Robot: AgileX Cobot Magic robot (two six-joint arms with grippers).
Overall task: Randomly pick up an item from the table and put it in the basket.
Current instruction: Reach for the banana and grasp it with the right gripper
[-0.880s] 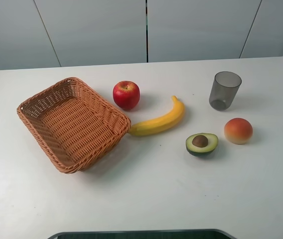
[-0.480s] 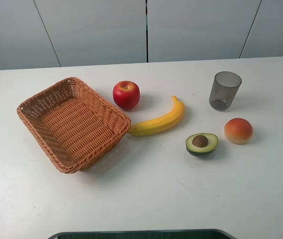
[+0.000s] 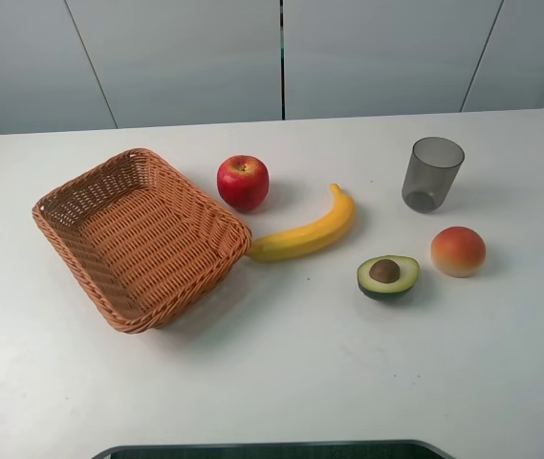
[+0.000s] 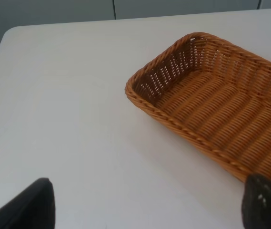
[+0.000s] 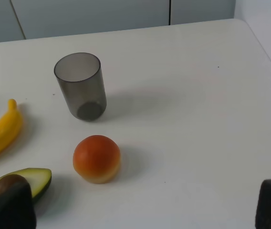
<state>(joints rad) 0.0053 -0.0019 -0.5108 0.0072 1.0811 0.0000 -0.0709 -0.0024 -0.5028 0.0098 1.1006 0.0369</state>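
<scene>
The yellow banana (image 3: 305, 232) lies on the white table (image 3: 300, 373), one end touching the right side of the orange-brown wicker basket (image 3: 85, 196), which is empty. In the right wrist view only part of the banana (image 5: 1, 135) shows. The basket (image 4: 173, 81) shows in the upper right of the left wrist view. My left gripper (image 4: 147, 195) is open and empty, low over the table a little short of the basket. My right gripper (image 5: 142, 200) is open and empty, apart from the fruit. Neither gripper shows in the exterior high view.
A red apple (image 3: 243, 182) stands behind the banana beside the basket. A halved avocado (image 3: 387, 275), an orange-red round fruit (image 3: 458, 251) and a translucent grey cup (image 3: 432, 174) stand to the right. The table's right edge (image 5: 264, 45) is near.
</scene>
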